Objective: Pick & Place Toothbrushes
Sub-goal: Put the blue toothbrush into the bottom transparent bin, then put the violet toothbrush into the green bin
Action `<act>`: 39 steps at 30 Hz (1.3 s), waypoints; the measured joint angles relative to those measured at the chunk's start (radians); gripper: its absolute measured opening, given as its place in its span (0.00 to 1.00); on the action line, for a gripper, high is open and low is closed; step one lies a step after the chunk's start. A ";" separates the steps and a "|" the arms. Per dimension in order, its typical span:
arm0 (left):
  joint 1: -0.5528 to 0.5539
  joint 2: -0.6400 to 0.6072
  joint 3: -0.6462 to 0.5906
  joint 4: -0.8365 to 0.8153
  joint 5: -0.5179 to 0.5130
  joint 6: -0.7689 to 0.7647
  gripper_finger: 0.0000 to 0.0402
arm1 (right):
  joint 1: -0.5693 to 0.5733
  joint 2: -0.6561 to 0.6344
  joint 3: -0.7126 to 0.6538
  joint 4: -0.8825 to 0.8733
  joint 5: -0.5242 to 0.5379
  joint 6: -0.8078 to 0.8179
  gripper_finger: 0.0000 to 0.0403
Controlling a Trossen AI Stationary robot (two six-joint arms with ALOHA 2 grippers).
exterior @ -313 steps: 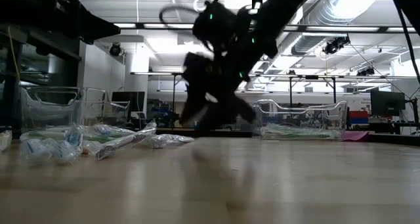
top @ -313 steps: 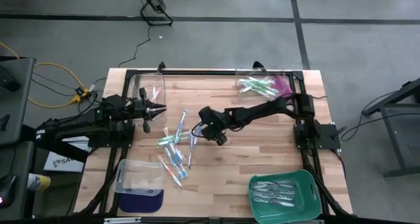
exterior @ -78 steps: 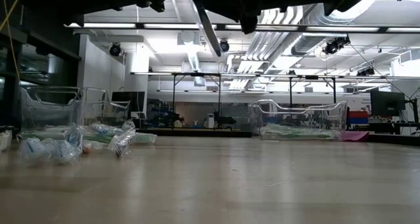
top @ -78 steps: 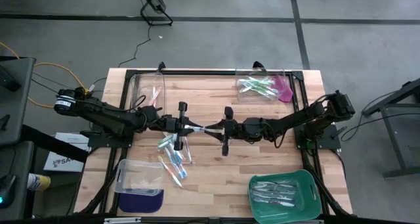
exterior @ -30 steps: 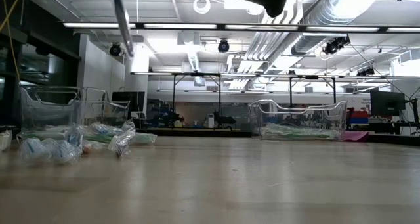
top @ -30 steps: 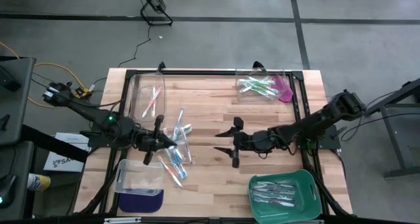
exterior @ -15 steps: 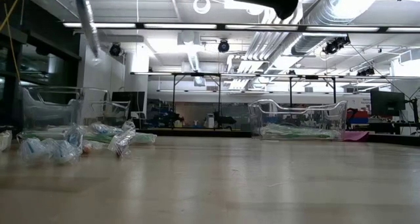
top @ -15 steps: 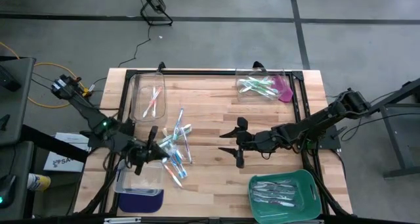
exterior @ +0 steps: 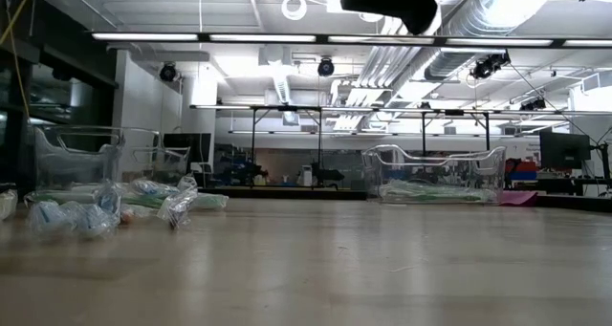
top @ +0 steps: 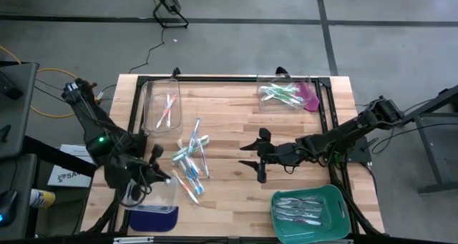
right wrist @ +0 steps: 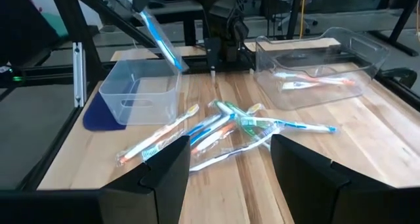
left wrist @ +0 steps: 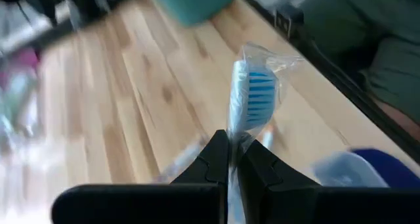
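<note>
Wooden desk point(top: 229, 122): left tool point(left wrist: 231, 159) clamped on wrapped blue toothbrush point(left wrist: 248, 100) above clear bin point(top: 159, 194); right tool point(top: 252, 162) apart, empty, beside toothbrush pile point(top: 192, 158).

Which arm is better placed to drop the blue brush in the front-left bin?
Left. The left gripper is already shut on the wrapped blue toothbrush, right at the clear bin with the blue base. The right gripper hangs open and empty over mid-table, farther from that bin.
</note>
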 joint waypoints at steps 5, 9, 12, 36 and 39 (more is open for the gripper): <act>-0.039 0.082 0.103 -0.178 0.012 -0.233 0.01 | 0.000 0.000 0.000 -0.006 0.000 0.011 0.51; -0.070 0.156 0.115 -0.266 0.084 -0.425 0.01 | 0.000 0.000 0.000 -0.014 0.000 0.030 0.51; -0.088 0.224 0.115 -0.338 0.128 -0.591 0.01 | 0.000 0.000 0.000 -0.013 0.000 0.032 0.51; -0.095 0.422 0.114 -0.441 0.196 -0.701 0.31 | 0.000 0.000 0.000 -0.018 0.000 0.058 0.51; -0.088 0.422 0.117 -0.481 0.160 -0.656 0.34 | 0.000 0.000 0.000 -0.018 0.000 0.057 0.51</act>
